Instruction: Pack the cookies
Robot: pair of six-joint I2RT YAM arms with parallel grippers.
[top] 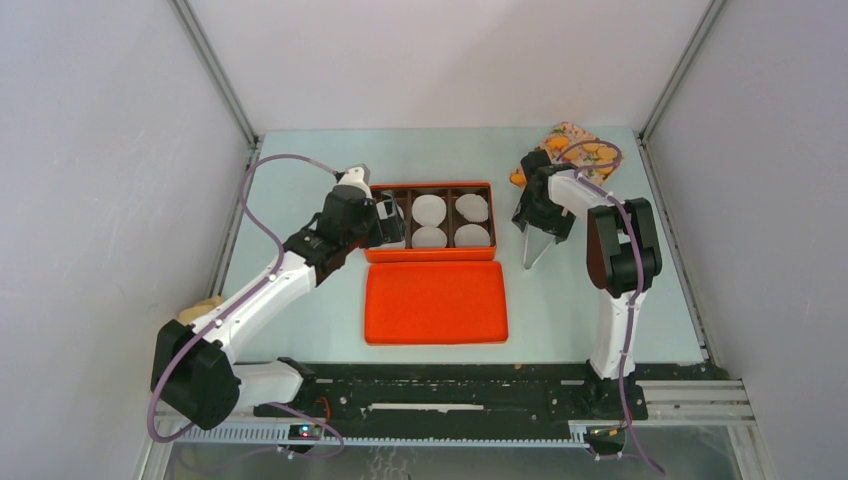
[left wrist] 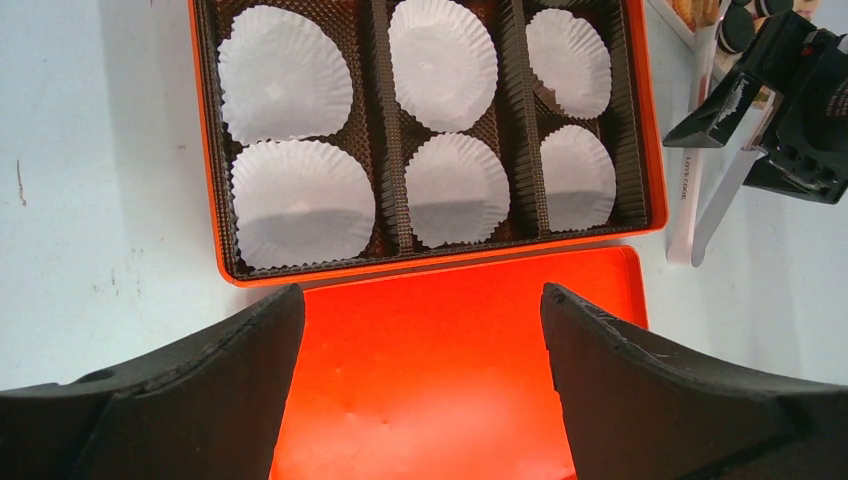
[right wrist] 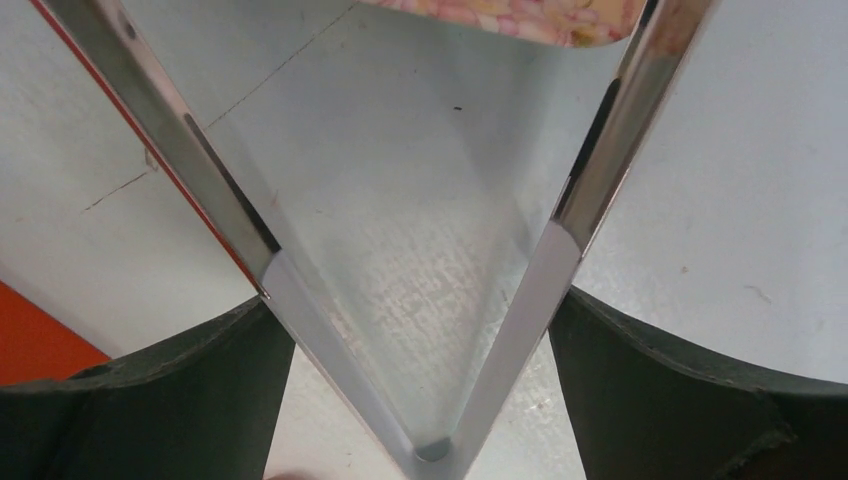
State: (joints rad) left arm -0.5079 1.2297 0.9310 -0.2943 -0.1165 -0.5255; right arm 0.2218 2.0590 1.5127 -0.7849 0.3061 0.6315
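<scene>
The cookies (top: 590, 152) lie on a flowered plate (top: 566, 132) at the back right; dark ones (left wrist: 740, 28) show at the top right edge of the left wrist view. The orange box (top: 430, 255) holds a brown tray with white liners (left wrist: 285, 75) and no cookies. My left gripper (top: 392, 222) is open and empty at the box's left end; in its wrist view (left wrist: 420, 300) it hangs over the orange lid (left wrist: 450, 380). My right gripper (top: 535, 222) is open around metal tongs (top: 537, 252), whose two arms spread in a V (right wrist: 560, 250) toward the plate's edge (right wrist: 500, 15).
The orange lid (top: 435, 302) lies flat just in front of the box. The tongs (left wrist: 700, 205) and right gripper stand right of the box. A tan object (top: 200, 308) sits at the left wall. Grey walls close in the table on three sides.
</scene>
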